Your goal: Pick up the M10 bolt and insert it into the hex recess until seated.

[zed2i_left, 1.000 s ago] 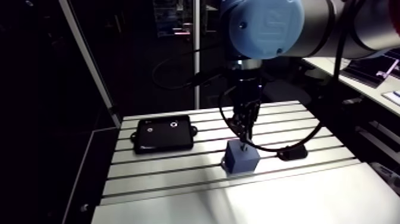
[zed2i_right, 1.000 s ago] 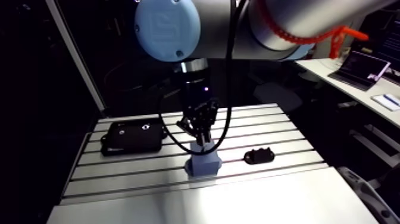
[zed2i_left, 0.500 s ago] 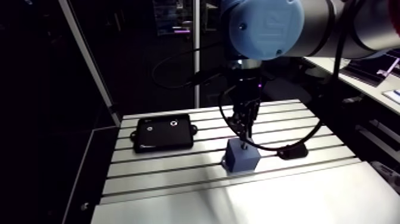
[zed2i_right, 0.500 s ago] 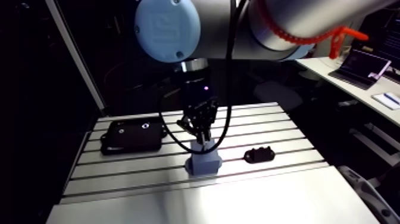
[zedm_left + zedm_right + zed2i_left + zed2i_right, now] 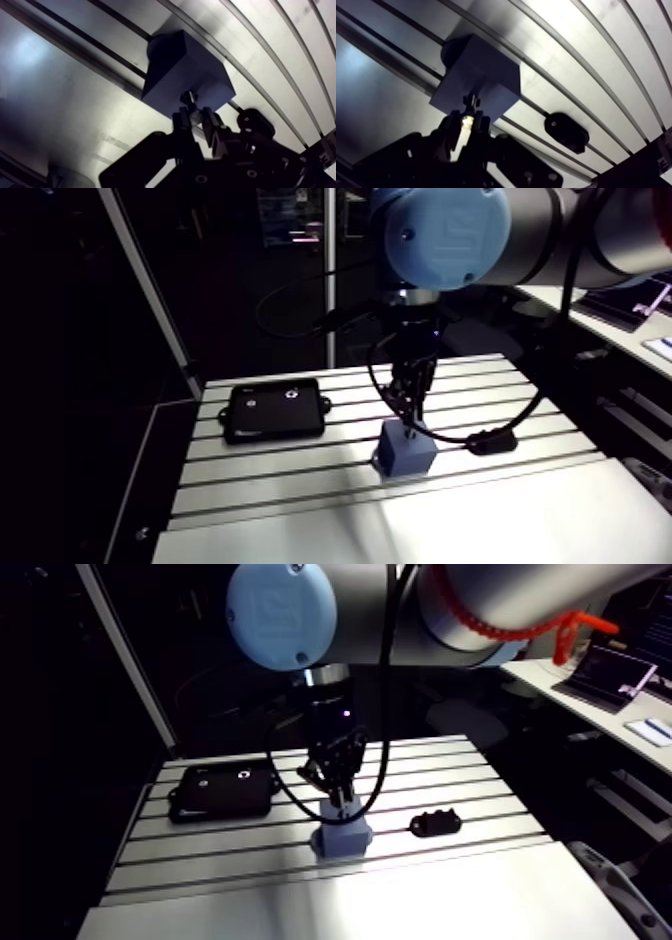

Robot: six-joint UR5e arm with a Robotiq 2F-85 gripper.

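A blue-grey block stands on the slotted table, seen from above in the wrist view as block. My gripper hangs straight over it, shut on the M10 bolt, whose lower end points down at the block's top face. In the arm view the gripper sits just above the block with the bolt nearly touching it. The hex recess itself is hidden under the bolt.
A black flat tray with two pale dots lies at the table's back left. A small black fixture rests to the right of the block, also visible beside my fingers in the wrist view as fixture.
The gripper with the bolt has stayed over the block, with at most a slight shift; nothing else has moved.
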